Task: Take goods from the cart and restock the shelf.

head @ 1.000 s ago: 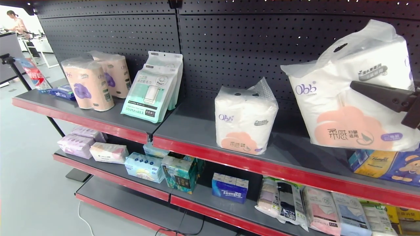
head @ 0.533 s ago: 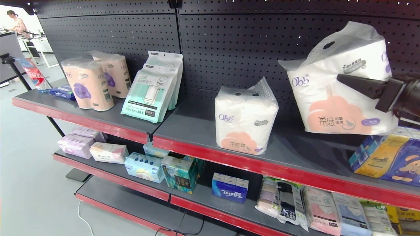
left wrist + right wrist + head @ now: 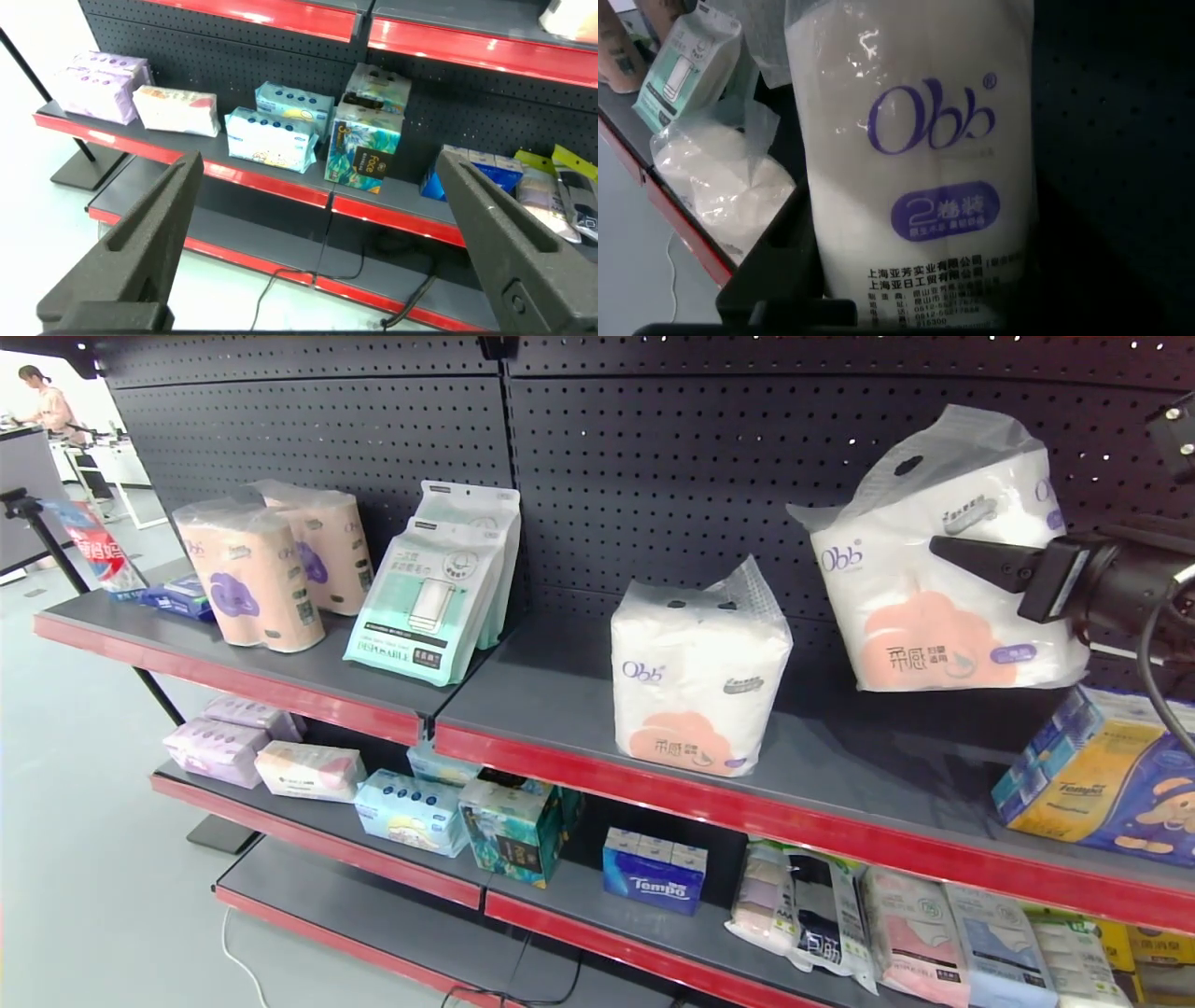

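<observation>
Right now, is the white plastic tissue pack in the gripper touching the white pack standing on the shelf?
Apart. Head view shows black pegboard between held pack and standing pack.

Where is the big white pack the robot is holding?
In the head view, the white pack is in the right hand, over the upper shelf, to the right of the matching pack.

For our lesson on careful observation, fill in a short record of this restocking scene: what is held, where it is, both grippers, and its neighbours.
Held item: white plastic pack of tissue rolls with peach cloud print
Holder: right gripper, shut on it
Place: over the grey top shelf; contact unclear
Neighbours: matching white pack standing to its left; blue-and-yellow pack to its right
Left gripper: open, empty
</observation>
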`<state>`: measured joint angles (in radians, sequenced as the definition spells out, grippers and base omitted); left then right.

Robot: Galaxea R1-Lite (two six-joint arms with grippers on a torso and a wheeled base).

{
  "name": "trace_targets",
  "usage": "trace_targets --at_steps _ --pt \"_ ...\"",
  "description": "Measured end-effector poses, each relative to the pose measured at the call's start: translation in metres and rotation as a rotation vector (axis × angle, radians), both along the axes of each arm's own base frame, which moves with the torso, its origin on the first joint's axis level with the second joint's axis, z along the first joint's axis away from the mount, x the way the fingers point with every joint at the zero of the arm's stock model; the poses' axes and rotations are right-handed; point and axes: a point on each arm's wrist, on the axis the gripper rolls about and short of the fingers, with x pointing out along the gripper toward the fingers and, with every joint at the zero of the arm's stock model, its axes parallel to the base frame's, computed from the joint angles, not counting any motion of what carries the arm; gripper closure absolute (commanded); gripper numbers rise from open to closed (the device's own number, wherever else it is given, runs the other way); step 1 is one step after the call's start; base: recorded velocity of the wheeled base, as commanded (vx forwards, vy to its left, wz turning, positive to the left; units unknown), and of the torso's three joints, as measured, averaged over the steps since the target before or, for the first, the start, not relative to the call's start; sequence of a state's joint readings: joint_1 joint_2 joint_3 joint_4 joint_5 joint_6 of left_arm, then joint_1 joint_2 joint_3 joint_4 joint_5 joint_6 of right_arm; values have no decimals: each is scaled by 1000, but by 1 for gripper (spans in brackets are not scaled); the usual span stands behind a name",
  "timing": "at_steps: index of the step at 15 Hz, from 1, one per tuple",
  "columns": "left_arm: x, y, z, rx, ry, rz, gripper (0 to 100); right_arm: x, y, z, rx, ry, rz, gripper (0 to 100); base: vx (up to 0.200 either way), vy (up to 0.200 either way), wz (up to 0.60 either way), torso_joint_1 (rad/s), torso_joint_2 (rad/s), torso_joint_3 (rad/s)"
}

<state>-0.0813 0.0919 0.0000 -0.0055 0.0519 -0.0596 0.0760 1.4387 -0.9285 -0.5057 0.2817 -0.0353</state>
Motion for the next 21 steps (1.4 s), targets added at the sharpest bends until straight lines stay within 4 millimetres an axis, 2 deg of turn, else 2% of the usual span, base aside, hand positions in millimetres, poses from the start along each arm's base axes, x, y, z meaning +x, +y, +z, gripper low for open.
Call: trace_targets --at_steps 12,21 --pt "0 0 0 0 0 0 0 61 14 -7 -13 -4 35 100 0 0 0 0 0 0" --pt "0 0 0 0 0 0 0 93 35 -23 -26 22 85 100 0 0 0 0 0 0"
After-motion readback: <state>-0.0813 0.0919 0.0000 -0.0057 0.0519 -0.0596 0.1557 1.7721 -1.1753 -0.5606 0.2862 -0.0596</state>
